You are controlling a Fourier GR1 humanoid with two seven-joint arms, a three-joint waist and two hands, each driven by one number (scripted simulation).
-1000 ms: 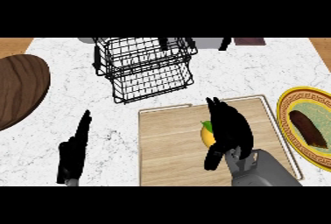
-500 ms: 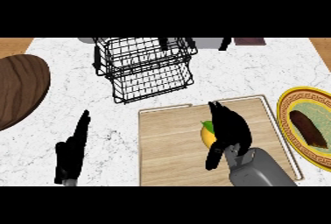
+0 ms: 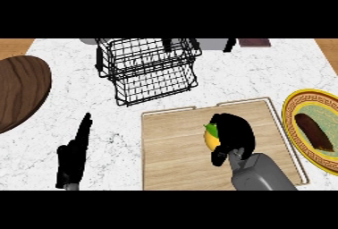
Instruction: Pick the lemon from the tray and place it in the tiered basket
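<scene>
A yellow lemon [image 3: 211,137] with a green tip lies on the wooden tray [image 3: 171,147] in the head view. My right hand [image 3: 235,134] is curled over it from the right, fingers and thumb wrapping the fruit and hiding most of it. The black wire tiered basket [image 3: 150,67] stands on the counter behind the tray, toward the left. My left hand [image 3: 74,152] rests on the marble at the lower left with straight fingers pointing up, holding nothing.
A yellow-rimmed plate [image 3: 294,116] with a dark brown item [image 3: 314,131] sits at the right edge. A round dark wooden board [image 3: 20,96] lies at the far left. Grey and dark objects [image 3: 218,44] stand along the back edge.
My right hand's fingers have curled down round the lemon; earlier they were straighter, reaching past it. The left hand has not moved.
</scene>
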